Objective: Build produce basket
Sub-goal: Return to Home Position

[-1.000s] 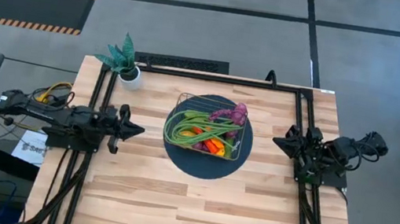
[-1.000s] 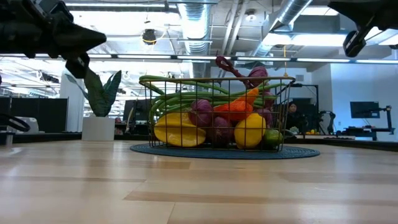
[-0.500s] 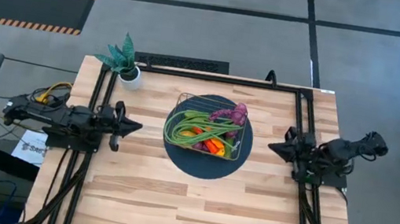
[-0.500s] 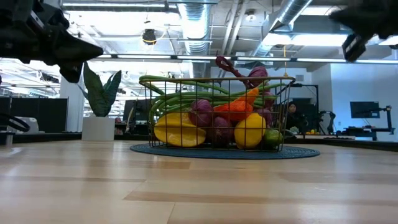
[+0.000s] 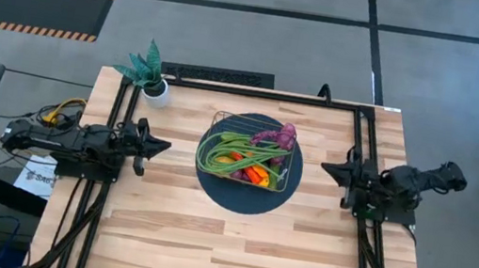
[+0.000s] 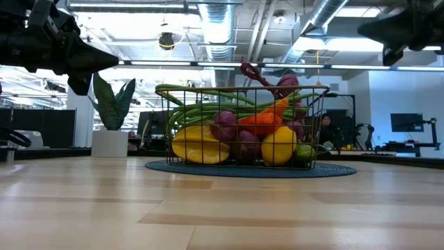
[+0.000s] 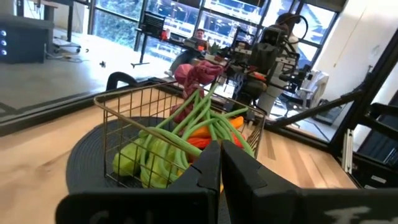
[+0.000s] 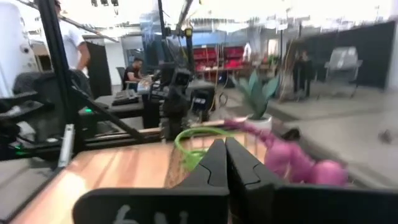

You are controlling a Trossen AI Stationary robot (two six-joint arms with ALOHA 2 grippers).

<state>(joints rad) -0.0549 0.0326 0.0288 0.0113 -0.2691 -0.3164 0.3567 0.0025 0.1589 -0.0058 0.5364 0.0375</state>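
High view: left tool (image 5: 164, 147) and right tool (image 5: 324, 170), both clenched empty, have pulled back. I judge the basket (image 5: 217, 119) finished.

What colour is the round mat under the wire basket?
Dark blue. The mat shows best in the high view.

no legible text, no brands or numbers — white sheet (image 5: 36, 177), print too small

One basket (image 6: 313, 118), one mat (image 5: 221, 193), perhaps one lemon and a star fruit
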